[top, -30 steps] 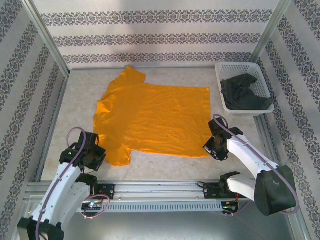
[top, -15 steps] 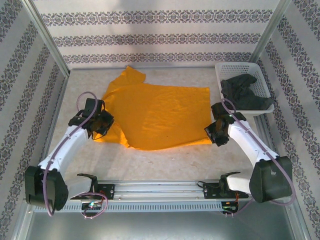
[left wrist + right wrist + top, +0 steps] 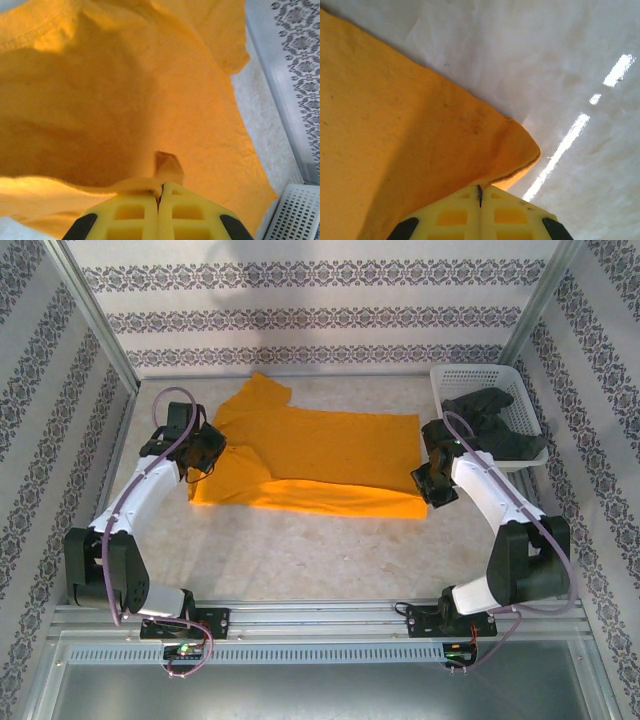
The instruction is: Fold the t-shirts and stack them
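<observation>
Left tool (image 3: pixel 205 454), right tool (image 3: pixel 431 488) pinched shut on orange-yellow cloth t-shirt (image 3: pixel 320 465), first fold half-made; charcoal-grey t-shirt (image 3: pixel 490 430) crumpled in white lattice basket (image 3: pixel 470 370).

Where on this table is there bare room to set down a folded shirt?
Free: the wide table strip between the bright orange-yellow cloth t-shirt and the arm bases. Crowded: the white plastic lattice basket, holding the dark charcoal grey t-shirt.

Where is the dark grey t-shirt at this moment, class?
In the top external view, the dark grey t-shirt lies crumpled in the white basket at the far right, just right of the right gripper and the orange t-shirt.
</observation>
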Robot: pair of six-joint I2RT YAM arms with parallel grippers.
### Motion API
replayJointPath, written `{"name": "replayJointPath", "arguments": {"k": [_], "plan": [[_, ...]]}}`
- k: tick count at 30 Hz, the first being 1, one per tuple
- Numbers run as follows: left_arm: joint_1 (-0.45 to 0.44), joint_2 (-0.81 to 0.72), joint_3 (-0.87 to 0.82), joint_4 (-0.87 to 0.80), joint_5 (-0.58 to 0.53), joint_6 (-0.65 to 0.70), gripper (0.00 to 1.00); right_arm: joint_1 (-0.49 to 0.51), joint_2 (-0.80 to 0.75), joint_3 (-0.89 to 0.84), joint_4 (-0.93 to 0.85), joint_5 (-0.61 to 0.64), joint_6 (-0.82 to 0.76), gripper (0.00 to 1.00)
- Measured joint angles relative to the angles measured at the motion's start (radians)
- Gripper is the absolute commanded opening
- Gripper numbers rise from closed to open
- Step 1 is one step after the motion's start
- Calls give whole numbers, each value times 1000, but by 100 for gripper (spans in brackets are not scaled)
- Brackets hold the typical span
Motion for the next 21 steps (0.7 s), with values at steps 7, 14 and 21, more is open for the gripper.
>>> {"name": "replayJointPath", "arguments": {"k": [7,14,21], "plan": [[16,77,54,22,0,46,0,-13,101,82,-2,21,-12,0],[20,160,114,22,-3,113,0,-13,200,160,3,26,-47,0],[25,245,190,23,-4,195,0,-13,264,202,6,31,-66,0]]}}
